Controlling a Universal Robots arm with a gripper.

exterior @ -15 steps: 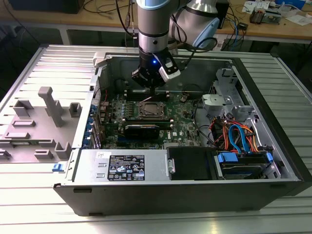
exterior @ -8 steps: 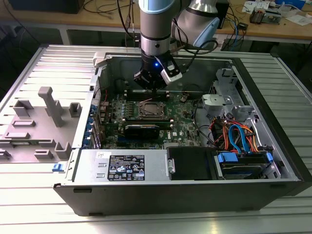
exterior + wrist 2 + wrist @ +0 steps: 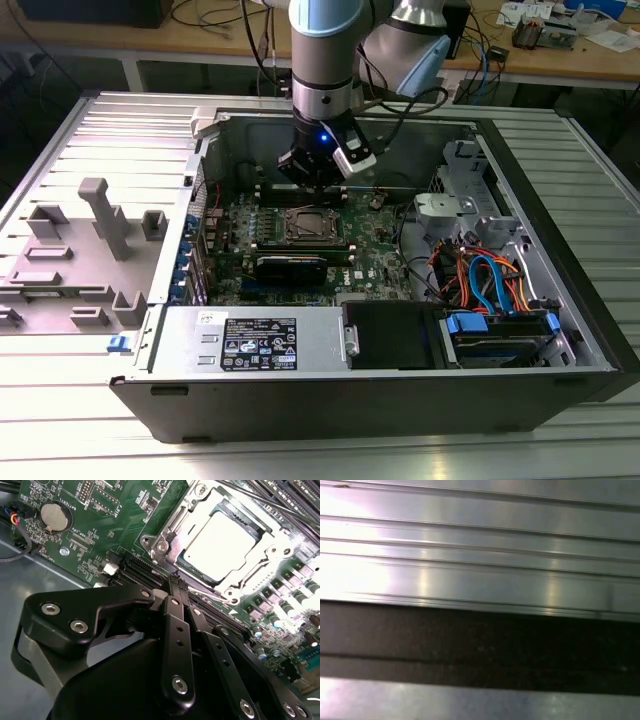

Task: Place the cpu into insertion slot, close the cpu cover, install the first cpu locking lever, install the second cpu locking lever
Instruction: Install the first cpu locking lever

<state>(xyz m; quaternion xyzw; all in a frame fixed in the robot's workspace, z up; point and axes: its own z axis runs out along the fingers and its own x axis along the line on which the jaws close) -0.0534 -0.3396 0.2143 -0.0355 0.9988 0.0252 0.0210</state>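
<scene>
— Jaws first: how are they sitting?
— In the second wrist view the gripper (image 3: 176, 582) is keeping its two black fingers (image 3: 179, 630) pressed together, pinching nothing. In the exterior view the gripper (image 3: 322, 182) is hanging inside the open computer case (image 3: 330, 400), just beyond the far edge of the socket.
— And the cpu?
— The cpu (image 3: 222, 542) is lying flat in the insertion slot (image 3: 167, 542), its pale metal top showing through the window of the cpu cover (image 3: 277, 547), which is lying down over it. The fingertips are pointing at the socket's rim; whether they are touching it, I cannot tell.
— Where is all that sitting?
— On the green circuit board (image 3: 375, 265), with the slot (image 3: 313, 226) near the middle of it. The case is lying on its side on the ribbed metal table (image 3: 90, 330), beside grey plastic fixtures (image 3: 90, 245).
</scene>
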